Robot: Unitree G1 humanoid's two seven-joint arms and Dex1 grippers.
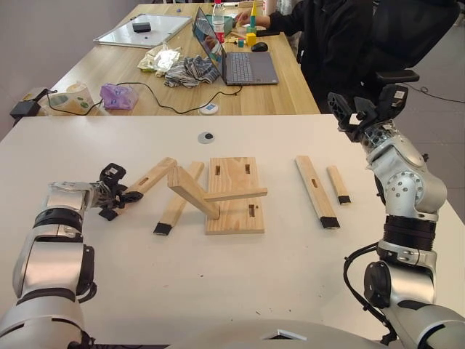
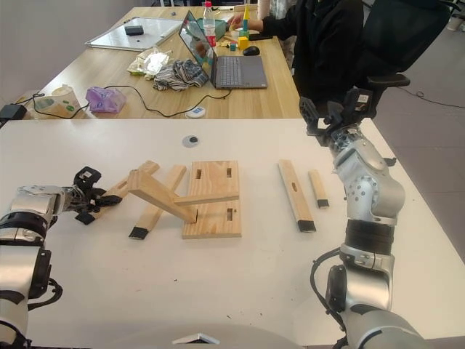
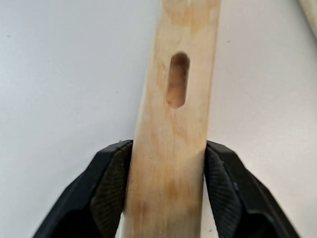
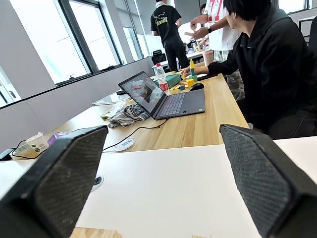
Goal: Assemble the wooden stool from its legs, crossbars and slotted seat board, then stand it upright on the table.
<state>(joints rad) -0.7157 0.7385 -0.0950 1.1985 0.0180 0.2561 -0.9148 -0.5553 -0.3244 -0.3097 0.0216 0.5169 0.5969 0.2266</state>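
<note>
The slotted seat board (image 1: 234,212) lies flat in the middle of the white table (image 1: 218,291). On it rests a tilted leg (image 1: 190,190) joined to a crossbar (image 1: 237,194). Beside it lies a leg with a black foot (image 1: 176,203). My left gripper (image 1: 118,195) is low over the table at the left, shut on the end of another flat-lying leg (image 1: 151,177). In the left wrist view this slotted leg (image 3: 173,124) sits between both fingers (image 3: 111,193). To the right lie a long leg (image 1: 316,191) and a short crossbar (image 1: 338,184). My right gripper (image 1: 361,110) is raised at the back right, open and holding nothing.
A round cable grommet (image 1: 206,137) sits in the table behind the parts. Beyond the far edge stands a wooden desk (image 1: 283,94) with a laptop (image 1: 236,58), cables and clutter, and a seated person. The near half of the white table is bare.
</note>
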